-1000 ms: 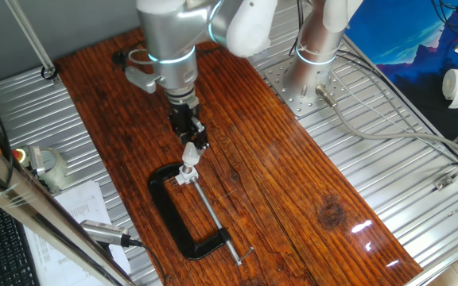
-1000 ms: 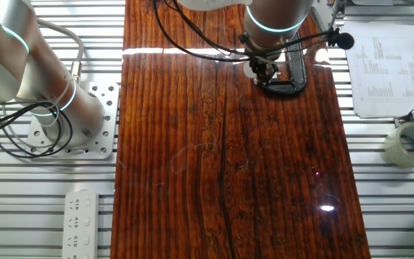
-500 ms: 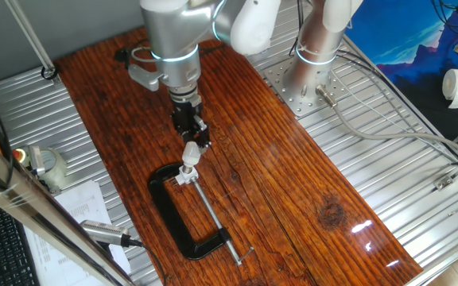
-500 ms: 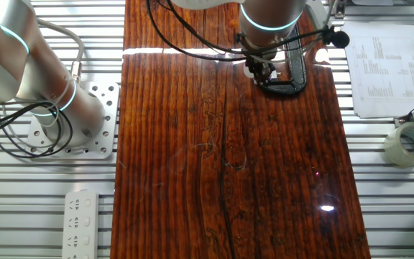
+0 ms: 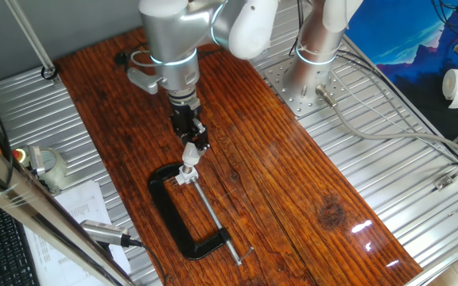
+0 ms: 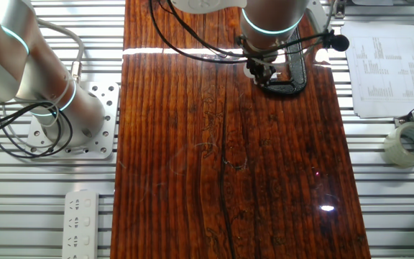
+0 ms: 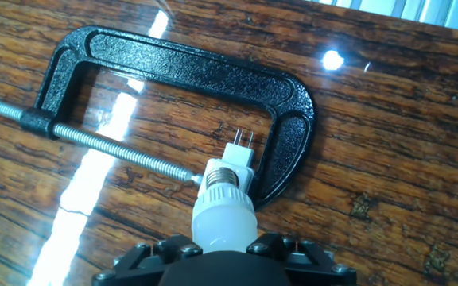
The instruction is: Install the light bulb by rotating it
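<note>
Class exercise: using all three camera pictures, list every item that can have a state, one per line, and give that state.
Small whitish light bulb with silvery screw base: upright, base seated in the socket.
White socket block: clamped in place, two pins sticking out.
Big black metal C-clamp: lying flat, screw run in against the socket.
End effector: poised at the bulb's head; grip unclear.
Roll of clear tape: lying flat.

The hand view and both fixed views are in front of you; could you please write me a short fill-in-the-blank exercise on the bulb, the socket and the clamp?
1. The light bulb has its pale head at the gripper and its silvery screw base set in the white ____.
2. The socket block is pinned between the screw tip and the jaw of the black ____.
3. The C-clamp lies flat on the ____ board.

Missing words: socket block; C-clamp; wooden
</note>
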Tool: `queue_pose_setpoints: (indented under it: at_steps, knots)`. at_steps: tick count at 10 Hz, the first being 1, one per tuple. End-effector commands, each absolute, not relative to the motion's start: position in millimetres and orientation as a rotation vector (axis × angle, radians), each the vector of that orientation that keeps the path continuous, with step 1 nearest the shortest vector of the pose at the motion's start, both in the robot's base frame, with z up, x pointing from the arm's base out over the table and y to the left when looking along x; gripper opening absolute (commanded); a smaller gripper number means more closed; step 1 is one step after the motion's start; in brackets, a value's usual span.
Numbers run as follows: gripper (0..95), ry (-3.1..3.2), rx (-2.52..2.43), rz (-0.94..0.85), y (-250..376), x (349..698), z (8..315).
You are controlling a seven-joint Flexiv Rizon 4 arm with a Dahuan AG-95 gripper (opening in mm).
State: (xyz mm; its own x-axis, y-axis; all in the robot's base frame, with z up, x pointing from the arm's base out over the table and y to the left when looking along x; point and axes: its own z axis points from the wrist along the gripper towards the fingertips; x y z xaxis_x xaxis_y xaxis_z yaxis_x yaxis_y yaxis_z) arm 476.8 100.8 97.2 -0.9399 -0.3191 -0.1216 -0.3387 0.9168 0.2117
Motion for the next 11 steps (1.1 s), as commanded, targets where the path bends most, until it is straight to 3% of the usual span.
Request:
queue_pose_setpoints:
  at_steps: [1,11]
  knots:
    - [57.0,2.992,-0.508,0.361,101.0,477.9,96.1]
    - [57.0,2.991,-0.473,0.404,99.9,478.6,92.2]
